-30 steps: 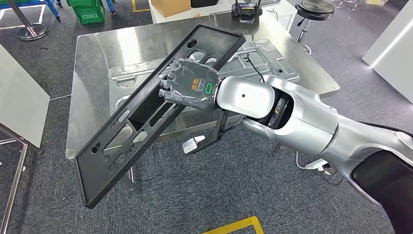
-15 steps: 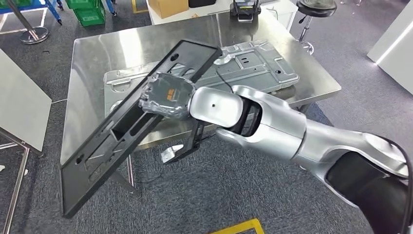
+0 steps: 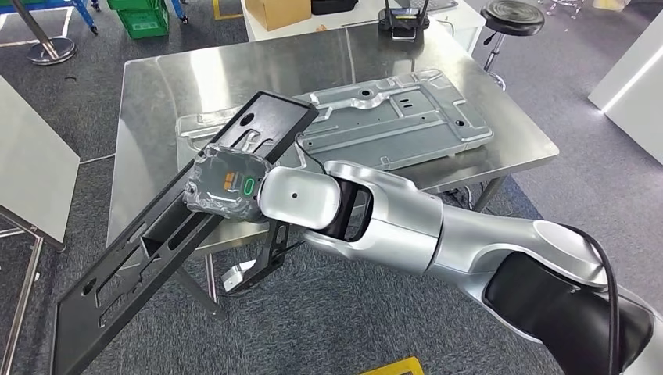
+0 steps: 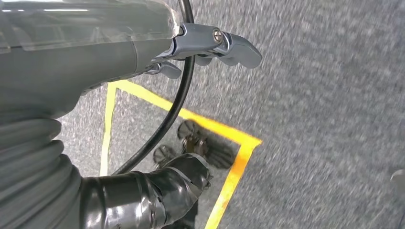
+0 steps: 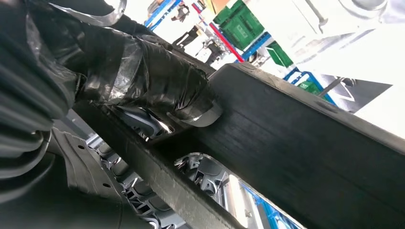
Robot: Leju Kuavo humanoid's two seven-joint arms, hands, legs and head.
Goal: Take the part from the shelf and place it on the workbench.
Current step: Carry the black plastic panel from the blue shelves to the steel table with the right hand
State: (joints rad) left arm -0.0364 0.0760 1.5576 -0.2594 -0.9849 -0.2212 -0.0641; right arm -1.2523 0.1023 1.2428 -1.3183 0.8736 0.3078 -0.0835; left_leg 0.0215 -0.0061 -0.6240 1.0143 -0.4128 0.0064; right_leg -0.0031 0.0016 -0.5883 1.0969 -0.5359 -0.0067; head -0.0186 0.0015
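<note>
My left hand (image 4: 210,45): hangs over grey carpet, fingers loosely curled, holding nothing.
My right hand (image 3: 227,183): fingers wrapped through a slot of the long black part (image 3: 156,242).
Part: tilted, far end over the steel workbench (image 3: 156,86), near end off its edge.
Beyond: silver stamped panel (image 3: 391,117) lying flat on the workbench.

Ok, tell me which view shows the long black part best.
The head view: the black part shows nearly end to end, gripped by the right hand, its far end over the silver panel on the workbench. The right wrist view gives a close-up of its edge. The left wrist view faces carpet.
</note>
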